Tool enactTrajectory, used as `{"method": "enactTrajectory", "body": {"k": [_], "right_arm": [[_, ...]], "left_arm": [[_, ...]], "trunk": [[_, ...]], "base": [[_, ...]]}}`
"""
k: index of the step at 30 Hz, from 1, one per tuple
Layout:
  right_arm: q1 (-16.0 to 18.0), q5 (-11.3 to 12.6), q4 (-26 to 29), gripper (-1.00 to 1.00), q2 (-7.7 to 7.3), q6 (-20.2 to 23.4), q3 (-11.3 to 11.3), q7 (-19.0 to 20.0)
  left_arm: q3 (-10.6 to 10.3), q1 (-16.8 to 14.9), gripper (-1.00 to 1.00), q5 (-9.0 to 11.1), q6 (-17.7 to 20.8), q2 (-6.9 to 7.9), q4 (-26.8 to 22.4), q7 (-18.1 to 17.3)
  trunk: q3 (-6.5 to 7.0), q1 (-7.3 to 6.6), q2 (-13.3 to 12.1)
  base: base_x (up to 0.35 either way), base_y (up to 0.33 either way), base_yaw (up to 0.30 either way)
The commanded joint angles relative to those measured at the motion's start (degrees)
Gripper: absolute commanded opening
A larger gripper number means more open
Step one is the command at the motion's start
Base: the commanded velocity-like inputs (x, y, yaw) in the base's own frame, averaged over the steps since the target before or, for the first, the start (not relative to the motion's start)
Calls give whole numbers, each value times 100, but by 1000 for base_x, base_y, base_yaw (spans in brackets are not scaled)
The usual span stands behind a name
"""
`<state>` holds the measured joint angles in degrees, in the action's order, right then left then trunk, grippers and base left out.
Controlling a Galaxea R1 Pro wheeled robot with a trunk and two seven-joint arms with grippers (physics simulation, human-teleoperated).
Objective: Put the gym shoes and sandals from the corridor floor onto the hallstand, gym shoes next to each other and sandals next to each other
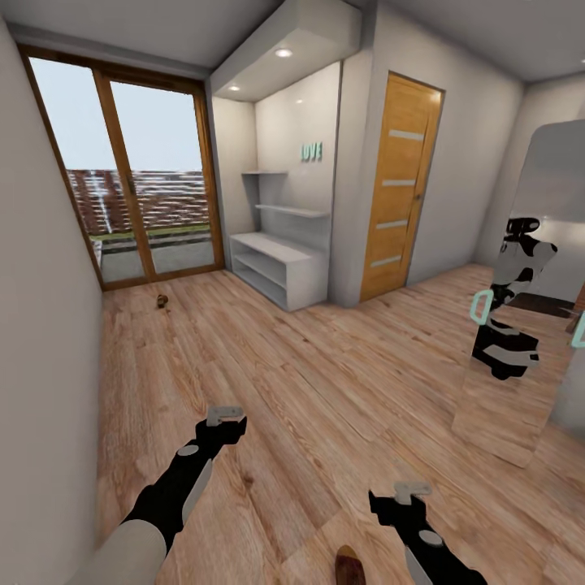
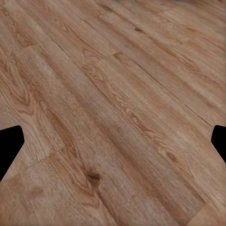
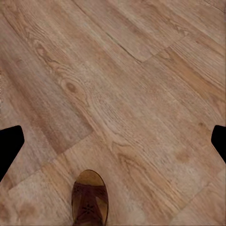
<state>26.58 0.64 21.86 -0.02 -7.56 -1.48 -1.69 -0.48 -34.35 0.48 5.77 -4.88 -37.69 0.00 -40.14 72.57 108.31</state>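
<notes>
The pale hallstand (image 1: 280,272) stands in an alcove at the far end of the corridor, its shelves bare. One dark brown sandal (image 1: 349,566) lies on the wood floor (image 1: 325,382) just in front of me, left of my right gripper (image 1: 412,491). The right wrist view also has this sandal (image 3: 89,198), below the open right gripper (image 3: 113,146). A small brown thing, likely the other sandal (image 1: 162,301), lies far off near the glass doors. My left gripper (image 1: 225,418) hangs open over bare floor (image 2: 113,94). The gym shoes are out of view.
Glass sliding doors (image 1: 138,187) close the far end. A grey wall (image 1: 45,341) runs along the left. An orange door (image 1: 402,187) is right of the hallstand. A tall mirror (image 1: 520,325) on the right reflects the robot.
</notes>
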Motion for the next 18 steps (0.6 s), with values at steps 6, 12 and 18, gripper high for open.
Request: {"method": "enactTrajectory", "body": {"k": [6,12,18], "right_arm": [[-3,15,-327,100,-13,-863,-11,32],[-10,16,-421,100,-5,-972,-10,34],[-12,9,-563,100,-7,-981,-2,29]], "left_arm": [[-5,-1,100,5,31,0,-11,0],[-5,-1,100,5,30,-1,-11,0],[-9,-1,100,5,30,-4,-9,0]], "trunk": [[-114,132,245],[-221,263,485],[-352,395,726]], "base": [[0,0,0],[0,0,0],[0,0,77]]}}
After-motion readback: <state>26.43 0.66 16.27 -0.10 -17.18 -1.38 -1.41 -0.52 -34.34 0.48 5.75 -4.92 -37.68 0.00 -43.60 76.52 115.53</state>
